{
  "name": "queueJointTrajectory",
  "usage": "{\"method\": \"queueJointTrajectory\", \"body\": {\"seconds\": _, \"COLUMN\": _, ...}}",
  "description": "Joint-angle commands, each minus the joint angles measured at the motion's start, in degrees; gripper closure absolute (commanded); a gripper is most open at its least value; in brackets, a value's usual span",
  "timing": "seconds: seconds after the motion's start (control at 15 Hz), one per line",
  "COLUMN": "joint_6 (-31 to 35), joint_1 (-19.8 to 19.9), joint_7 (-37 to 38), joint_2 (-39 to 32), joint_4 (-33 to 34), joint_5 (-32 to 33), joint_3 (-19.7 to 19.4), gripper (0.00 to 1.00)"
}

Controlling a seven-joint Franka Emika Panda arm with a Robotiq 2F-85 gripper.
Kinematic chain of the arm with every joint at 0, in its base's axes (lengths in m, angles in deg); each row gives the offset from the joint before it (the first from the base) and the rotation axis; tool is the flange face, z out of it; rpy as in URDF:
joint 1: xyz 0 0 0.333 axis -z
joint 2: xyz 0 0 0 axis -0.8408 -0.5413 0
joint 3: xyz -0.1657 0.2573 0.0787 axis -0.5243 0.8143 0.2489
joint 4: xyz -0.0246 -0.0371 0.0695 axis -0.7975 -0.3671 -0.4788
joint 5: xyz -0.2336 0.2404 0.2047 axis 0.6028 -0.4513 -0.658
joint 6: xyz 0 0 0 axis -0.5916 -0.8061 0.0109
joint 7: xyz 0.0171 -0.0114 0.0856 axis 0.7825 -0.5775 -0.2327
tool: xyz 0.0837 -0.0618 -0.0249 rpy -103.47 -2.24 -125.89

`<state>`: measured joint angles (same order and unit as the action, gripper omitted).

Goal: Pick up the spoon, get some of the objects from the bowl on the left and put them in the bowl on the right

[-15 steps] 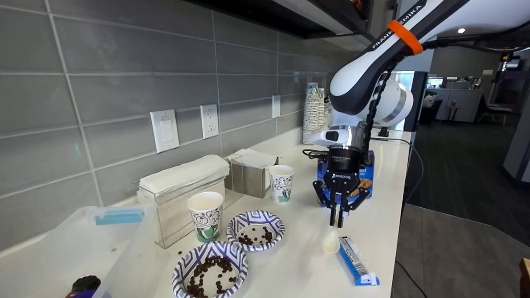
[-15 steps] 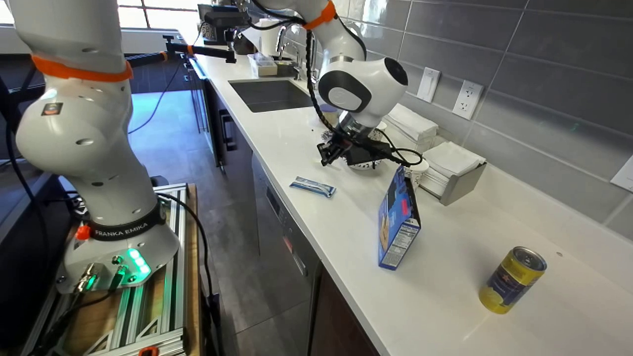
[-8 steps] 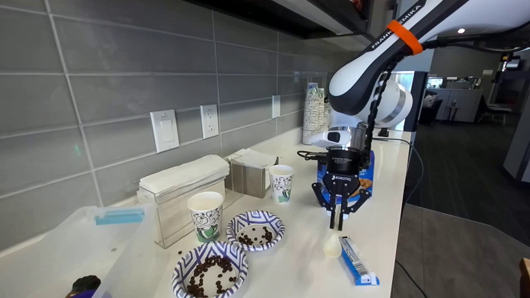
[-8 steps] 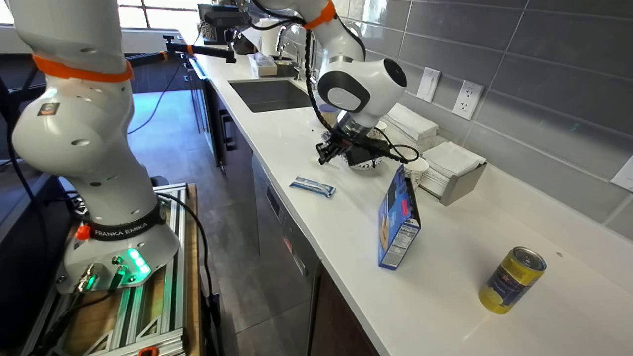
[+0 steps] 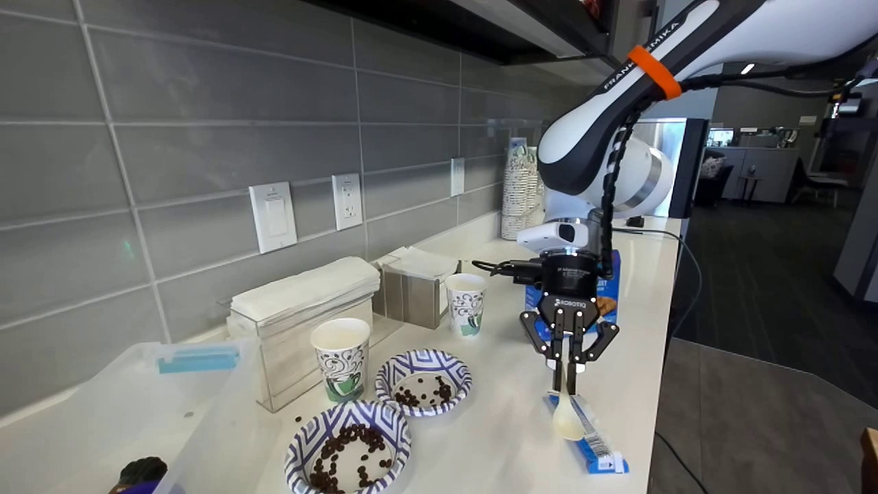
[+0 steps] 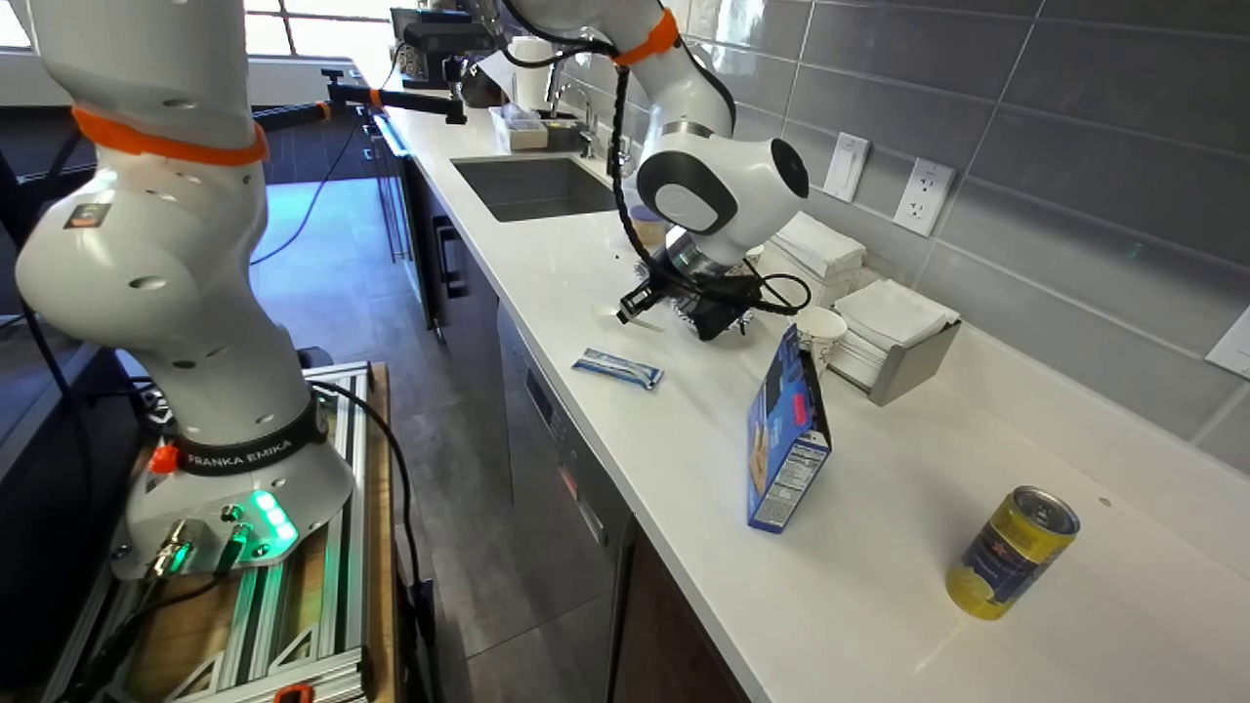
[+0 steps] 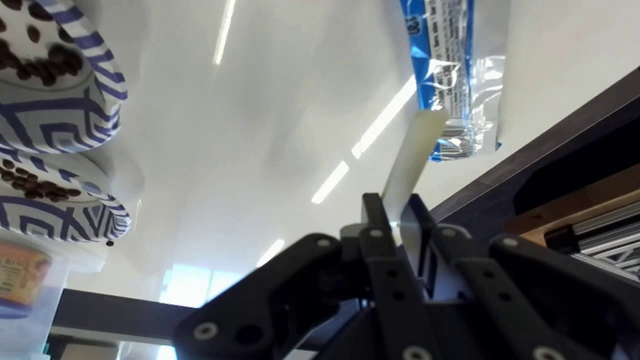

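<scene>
My gripper (image 5: 564, 385) is shut on the handle of the cream-white spoon (image 5: 568, 420). The spoon hangs down from the fingertips, its bowl end low, and overlaps the blue wrapped bar (image 5: 602, 449) in this view. In the wrist view the fingertips (image 7: 392, 205) close around the spoon (image 7: 414, 155). Two blue-and-white patterned paper bowls hold dark brown beans: a nearer bowl (image 5: 400, 442) and a farther bowl (image 5: 458, 366) touching it or nearly so. In the wrist view both bowls (image 7: 107, 82) (image 7: 117, 212) are partly cut off at the left. My gripper (image 6: 625, 314) mostly hides the bowls in an exterior view.
Paper cups (image 5: 343, 370) (image 5: 466, 312) and napkin holders (image 5: 309, 357) (image 5: 411, 298) stand along the wall. A clear bin (image 5: 212, 412) is beside the nearer bowl. A blue box (image 6: 781, 439) and yellow can (image 6: 1011, 552) stand on the counter. The counter edge (image 5: 662, 384) is close.
In an exterior view my gripper and the held spoon have moved slightly lower and the spoon's bowl end has swung right, so the spoon now overlaps the wrapped bar. The gripper's tilt has changed slightly. The bowls have not moved.
</scene>
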<state>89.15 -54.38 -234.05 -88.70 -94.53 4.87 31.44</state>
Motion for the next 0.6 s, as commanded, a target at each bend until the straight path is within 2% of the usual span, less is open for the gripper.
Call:
{"method": "queueJointTrajectory", "body": {"seconds": 0.0, "joint_6": -2.57, "joint_1": 1.56, "joint_7": -7.10, "joint_2": -4.74, "joint_4": 4.06, "joint_5": -2.25, "joint_3": 1.14, "gripper": 0.97}}
{"method": "queueJointTrajectory", "body": {"seconds": 0.53, "joint_6": -1.30, "joint_1": 1.47, "joint_7": -10.92, "joint_2": -12.06, "joint_4": 8.31, "joint_5": -0.63, "joint_3": 2.57, "gripper": 0.97}}
